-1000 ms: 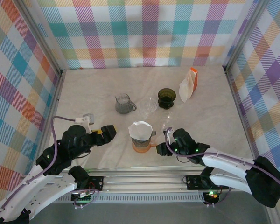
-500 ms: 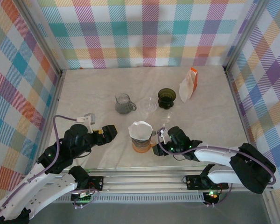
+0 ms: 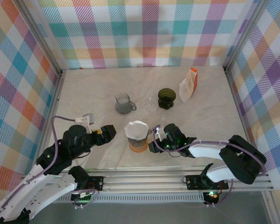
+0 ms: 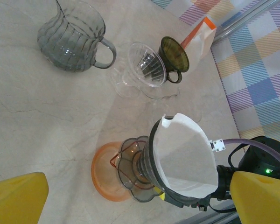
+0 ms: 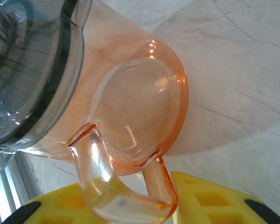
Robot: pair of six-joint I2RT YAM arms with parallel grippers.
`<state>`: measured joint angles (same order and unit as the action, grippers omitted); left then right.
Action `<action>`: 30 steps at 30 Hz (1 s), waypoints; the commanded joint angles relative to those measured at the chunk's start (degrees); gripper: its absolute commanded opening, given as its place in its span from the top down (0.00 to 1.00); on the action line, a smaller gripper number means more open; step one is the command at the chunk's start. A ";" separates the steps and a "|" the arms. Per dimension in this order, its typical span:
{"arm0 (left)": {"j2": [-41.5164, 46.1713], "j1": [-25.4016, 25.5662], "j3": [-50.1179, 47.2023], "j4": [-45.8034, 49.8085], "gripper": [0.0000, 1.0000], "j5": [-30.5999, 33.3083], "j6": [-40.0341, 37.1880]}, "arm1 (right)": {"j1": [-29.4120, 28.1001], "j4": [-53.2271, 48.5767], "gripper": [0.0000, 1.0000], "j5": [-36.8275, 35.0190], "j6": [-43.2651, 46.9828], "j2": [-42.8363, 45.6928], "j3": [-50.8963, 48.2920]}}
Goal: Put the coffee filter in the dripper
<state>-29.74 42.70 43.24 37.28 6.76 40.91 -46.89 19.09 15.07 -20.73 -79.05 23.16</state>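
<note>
Where the marble table (image 3: 84, 93) nears the arm bases, one white coffee filter (image 4: 184, 158) sits open inside the smoky dripper (image 4: 136, 173), its edge standing above the dark rim. That dripper rests on the single orange mug (image 5: 140, 102). Drippers number three in all. From the mug, the clear dripper (image 3: 150, 104) stands at 1 o'clock, with the olive dripper (image 3: 166, 97) just beside it at its 2 o'clock. One grey glass pitcher (image 3: 124, 103) stands at 11 o'clock from the mug, and one white-and-orange filter packet (image 3: 188, 85) lies farther off, between 1 and 2 o'clock.

The right gripper (image 3: 154, 143) meets the mug at 4 o'clock. In the right wrist view its yellow fingers (image 5: 210, 198) sit on either side of the mug's handle (image 5: 100, 179), pinching it. The left gripper (image 3: 106, 132) hangs near the mug at 9 o'clock, apart from it. Its fingers (image 4: 18, 200) are spread wide and hold nothing.
</note>
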 commanded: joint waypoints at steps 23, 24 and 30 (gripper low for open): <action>7.62 0.52 3.76 7.46 0.00 4.83 -0.83 | -9.37 5.20 0.65 -4.87 -6.01 -31.72 33.65; 7.89 0.54 3.76 7.58 0.00 4.92 -0.83 | -9.52 4.64 0.65 -4.48 -6.07 -33.30 35.96; 8.72 0.49 4.29 9.21 0.00 5.67 -1.15 | -9.82 3.13 0.65 -4.00 -7.04 -38.90 43.09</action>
<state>-21.87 42.70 45.65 45.15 11.25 40.84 -56.29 22.63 10.09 -26.63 -116.57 63.83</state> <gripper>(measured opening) 0.999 0.353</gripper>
